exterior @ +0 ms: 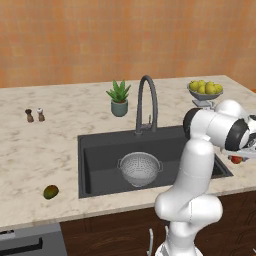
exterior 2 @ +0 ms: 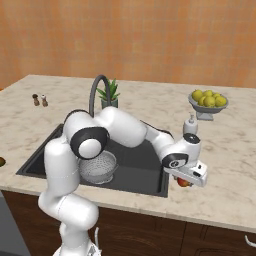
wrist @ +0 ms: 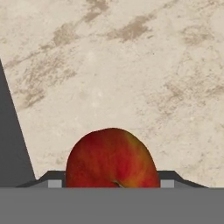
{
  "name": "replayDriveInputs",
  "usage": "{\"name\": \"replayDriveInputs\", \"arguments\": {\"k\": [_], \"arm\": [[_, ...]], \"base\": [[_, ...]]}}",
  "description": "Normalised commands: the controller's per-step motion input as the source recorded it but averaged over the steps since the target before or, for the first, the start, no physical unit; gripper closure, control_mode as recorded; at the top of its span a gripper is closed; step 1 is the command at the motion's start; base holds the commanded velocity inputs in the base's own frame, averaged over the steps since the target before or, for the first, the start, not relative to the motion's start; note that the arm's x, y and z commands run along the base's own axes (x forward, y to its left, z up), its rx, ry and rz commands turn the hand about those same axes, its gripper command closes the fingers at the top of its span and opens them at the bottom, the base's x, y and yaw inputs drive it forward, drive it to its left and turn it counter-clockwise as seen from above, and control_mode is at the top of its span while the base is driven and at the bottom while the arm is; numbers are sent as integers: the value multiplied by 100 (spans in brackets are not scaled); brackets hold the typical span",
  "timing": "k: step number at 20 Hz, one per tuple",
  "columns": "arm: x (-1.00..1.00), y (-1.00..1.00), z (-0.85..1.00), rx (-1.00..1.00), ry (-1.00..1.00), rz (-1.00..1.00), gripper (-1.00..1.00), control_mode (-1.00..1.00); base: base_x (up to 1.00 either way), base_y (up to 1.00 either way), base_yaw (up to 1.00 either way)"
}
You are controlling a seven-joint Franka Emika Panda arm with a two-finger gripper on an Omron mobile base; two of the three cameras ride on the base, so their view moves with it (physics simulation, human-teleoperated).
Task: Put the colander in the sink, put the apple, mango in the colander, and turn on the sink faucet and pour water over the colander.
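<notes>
On counter just right of sink (exterior: 90, 150), gripper (exterior 2: 186, 181) low with apple (wrist: 112, 158) between fingertips; grip unclear. Colander (exterior: 140, 169) already in sink. Confirm firm squeeze before lifting

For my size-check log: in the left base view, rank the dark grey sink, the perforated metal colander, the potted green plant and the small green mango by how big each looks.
1. Dark grey rectangular sink
2. Silver perforated metal colander
3. Potted green plant, somewhat smaller-looking than the colander, though it stands farther from the camera
4. Small green-orange oval mango
</notes>
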Motion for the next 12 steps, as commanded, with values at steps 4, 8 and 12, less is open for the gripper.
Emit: {"name": "replayDriveInputs", "arguments": {"k": [4, 8, 12], "arm": [[-2, 0, 27, 1, 0, 0, 100, -100], [-6, 2, 58, 0, 0, 0, 100, -100], [-23, 22, 61, 0, 0, 0, 100, -100]], "base": [[0, 0, 0], [0, 0, 0], [0, 0, 0]]}}
